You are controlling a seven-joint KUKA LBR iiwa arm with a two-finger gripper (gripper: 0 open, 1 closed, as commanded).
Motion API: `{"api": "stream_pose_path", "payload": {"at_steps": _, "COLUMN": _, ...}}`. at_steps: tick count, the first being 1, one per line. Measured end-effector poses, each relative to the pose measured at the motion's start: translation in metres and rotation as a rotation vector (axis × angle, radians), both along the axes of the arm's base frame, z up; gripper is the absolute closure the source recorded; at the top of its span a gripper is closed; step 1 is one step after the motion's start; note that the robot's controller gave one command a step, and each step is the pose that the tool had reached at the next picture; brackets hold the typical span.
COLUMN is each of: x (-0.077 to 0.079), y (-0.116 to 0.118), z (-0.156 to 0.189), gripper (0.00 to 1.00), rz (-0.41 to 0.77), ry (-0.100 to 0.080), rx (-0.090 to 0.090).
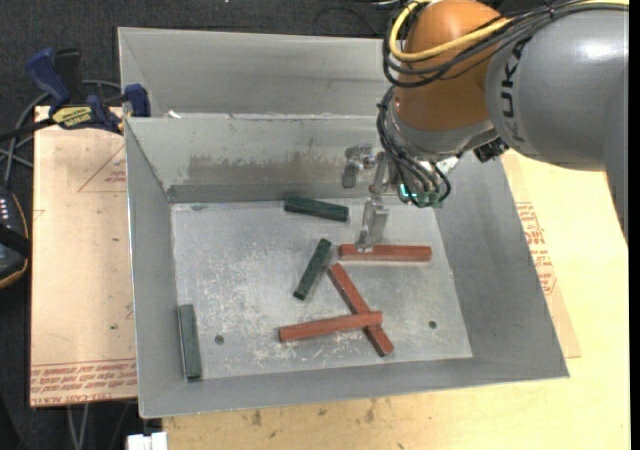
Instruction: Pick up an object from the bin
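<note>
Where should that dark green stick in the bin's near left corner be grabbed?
Probably at the middle of the dark green stick, from straight above, closing across its narrow width. It lies flat, long and thin, nothing touching it, though the bin's left wall is near.

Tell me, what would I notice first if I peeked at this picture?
The big grey arm with its round orange cover jumps out first, reaching in from the right. Its gripper points down at the left end of a red stick near the middle of the bin. Just below, two more red sticks lie crossed, and a dark green stick lies alone in the near left corner.
</note>
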State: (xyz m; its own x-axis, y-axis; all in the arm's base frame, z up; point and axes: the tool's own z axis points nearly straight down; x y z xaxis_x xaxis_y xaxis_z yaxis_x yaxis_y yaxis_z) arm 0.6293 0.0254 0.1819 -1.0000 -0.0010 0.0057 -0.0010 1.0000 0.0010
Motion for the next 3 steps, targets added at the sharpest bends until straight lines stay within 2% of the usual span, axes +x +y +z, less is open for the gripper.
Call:
{"api": "stream_pose_path", "payload": {"at_steps": 1, "x": -0.027, "y": -0.034, "z": -0.117, "gripper": 0.0, "rz": 0.066, "ry": 0.0, "rx": 0.0}}
{"api": "stream_pose_path", "payload": {"at_steps": 2, "x": -0.024, "y": -0.033, "z": -0.111, "gripper": 1.0, "rz": 0.067, "ry": -0.008, "rx": 0.0}}
{"api": "stream_pose_path", "payload": {"at_steps": 3, "x": -0.105, "y": -0.044, "z": 0.018, "gripper": 1.0, "rz": 0.307, "ry": -0.012, "rx": -0.001}}
